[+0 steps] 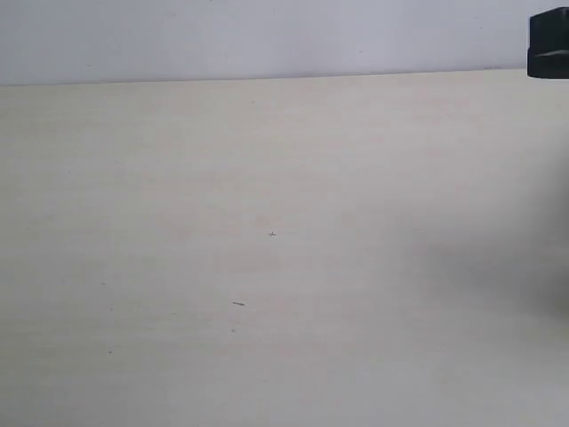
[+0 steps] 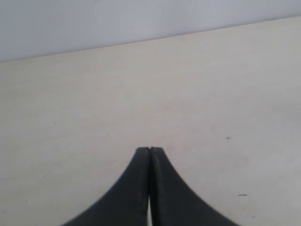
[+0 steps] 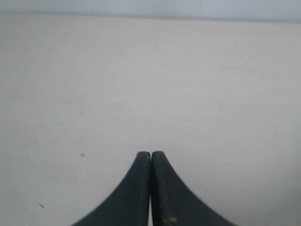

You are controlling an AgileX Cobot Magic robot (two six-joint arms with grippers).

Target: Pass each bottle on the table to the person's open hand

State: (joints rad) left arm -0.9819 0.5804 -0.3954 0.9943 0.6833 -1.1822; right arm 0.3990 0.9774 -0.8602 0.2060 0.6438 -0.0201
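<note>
Now over pale table, left hand and right hand each closed tip to tip, holding nothing.

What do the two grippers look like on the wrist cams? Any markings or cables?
Left gripper: two matte black fingers with narrow rounded tips, flaring in a smooth curve toward the base; no markings. Right gripper: the same black curved shape, with a small orange-brown speck near the base of one finger. No cables or arm links show in either wrist view.
</note>
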